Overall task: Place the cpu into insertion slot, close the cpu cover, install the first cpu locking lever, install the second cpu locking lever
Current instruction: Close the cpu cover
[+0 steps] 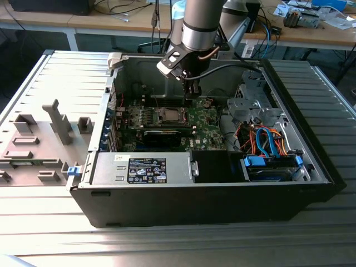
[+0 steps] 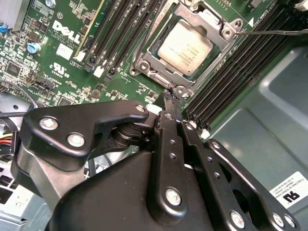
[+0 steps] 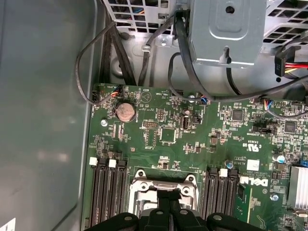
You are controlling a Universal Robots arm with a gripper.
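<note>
Closest to us in the second wrist view are the black links of the gripper (image 2: 167, 98). Its fingers (image 2: 169, 139) are pressed narrow together, with nothing that we can see between them. Their tips are just beside a corner of the cpu cover (image 2: 215, 21). The cover lies flat around the cpu (image 2: 185, 46), which sits in the insertion slot (image 2: 208, 61). A thin metal rod (image 2: 269, 32) runs from the cover's corner across the memory slots (image 2: 240, 72).

In the first wrist view we see the gripper (image 3: 168, 199) over the cover's edge, and a coin cell (image 3: 126, 111) beyond it on the green board (image 3: 192, 144).

In the exterior view the gripper (image 1: 192, 92) hangs inside the open computer case (image 1: 194, 206) on the ribbed desk (image 1: 167, 245). It is just to the exterior view's right of the slot. A black-labelled box (image 1: 147, 169) lies nearer to us.
</note>
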